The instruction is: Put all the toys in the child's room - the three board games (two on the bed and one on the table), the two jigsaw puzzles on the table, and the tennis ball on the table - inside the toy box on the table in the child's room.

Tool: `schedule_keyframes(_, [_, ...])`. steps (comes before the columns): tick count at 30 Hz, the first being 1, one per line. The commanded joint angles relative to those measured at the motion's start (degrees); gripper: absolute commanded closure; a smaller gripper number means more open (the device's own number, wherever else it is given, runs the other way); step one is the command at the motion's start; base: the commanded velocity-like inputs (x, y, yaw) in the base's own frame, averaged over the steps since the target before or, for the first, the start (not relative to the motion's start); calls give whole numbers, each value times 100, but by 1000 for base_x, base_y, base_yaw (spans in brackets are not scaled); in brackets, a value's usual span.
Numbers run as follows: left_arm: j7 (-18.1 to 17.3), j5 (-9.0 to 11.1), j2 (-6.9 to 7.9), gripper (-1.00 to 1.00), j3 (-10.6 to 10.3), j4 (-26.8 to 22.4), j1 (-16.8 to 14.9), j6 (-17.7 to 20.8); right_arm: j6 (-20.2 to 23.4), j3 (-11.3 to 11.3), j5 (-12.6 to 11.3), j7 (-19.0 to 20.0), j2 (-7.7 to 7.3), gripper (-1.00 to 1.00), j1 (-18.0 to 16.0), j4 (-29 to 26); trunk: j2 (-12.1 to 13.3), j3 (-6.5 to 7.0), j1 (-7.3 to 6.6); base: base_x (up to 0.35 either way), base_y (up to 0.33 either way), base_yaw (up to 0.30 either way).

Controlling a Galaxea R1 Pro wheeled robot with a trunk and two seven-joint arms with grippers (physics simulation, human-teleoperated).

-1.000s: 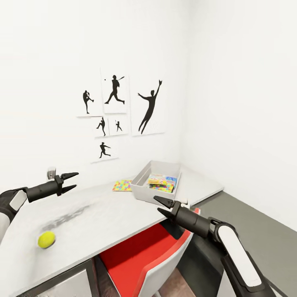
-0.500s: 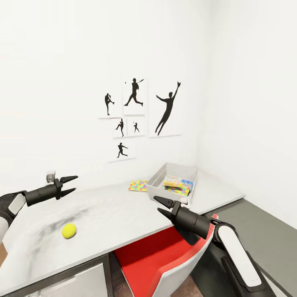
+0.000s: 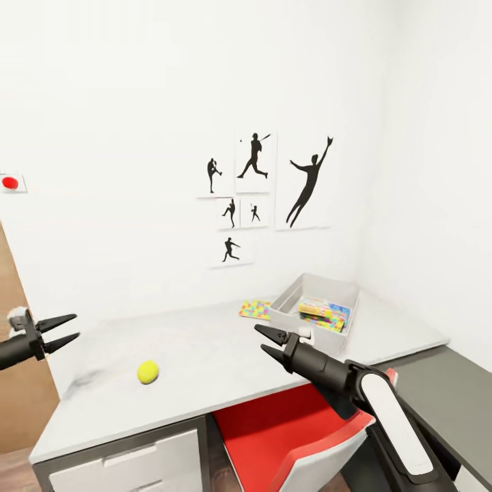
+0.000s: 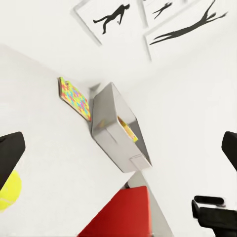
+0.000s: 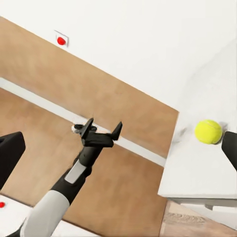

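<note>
White desk [image 3: 225,355] has the tennis ball [image 3: 147,372] sitting loose near its front edge, both grippers [image 3: 56,333] [image 3: 271,343] spread and empty, so I'd pinch that light, roll-prone fuzzball straight across its middle.

White walls [image 3: 137,102] meet in a corner at the right. Black baseball-player silhouette prints [image 3: 270,188] hang in a cluster on the rear wall. A small red wall dot [image 3: 10,182] sits at far left above a brown wooden door [image 3: 20,383]. A red-seated chair [image 3: 287,437] stands tucked under the desk edge.
</note>
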Motion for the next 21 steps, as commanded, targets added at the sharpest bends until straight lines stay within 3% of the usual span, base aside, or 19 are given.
schedule_keyframes(1, [-175,1,85,-100,3,-11,117,-53,11,2,36,34,-4,-100,-4,2,-4,-3,0,0,0,270])
schedule_keyframes(6, [-852,-8,364,-100,-3,-24,342,-289,9,8,37,24,-4,-100,-4,5,-4,15,0,0,0,271])
schedule_keyframes(8, [-852,-12,419,-100,-5,-24,370,-331,7,10,37,17,-4,-100,-4,6,-4,22,0,0,0,271])
schedule_keyframes(21, [-852,-6,399,-100,-6,-31,390,-368,-10,20,54,4,0,-100,-4,7,-4,58,0,0,17,248])
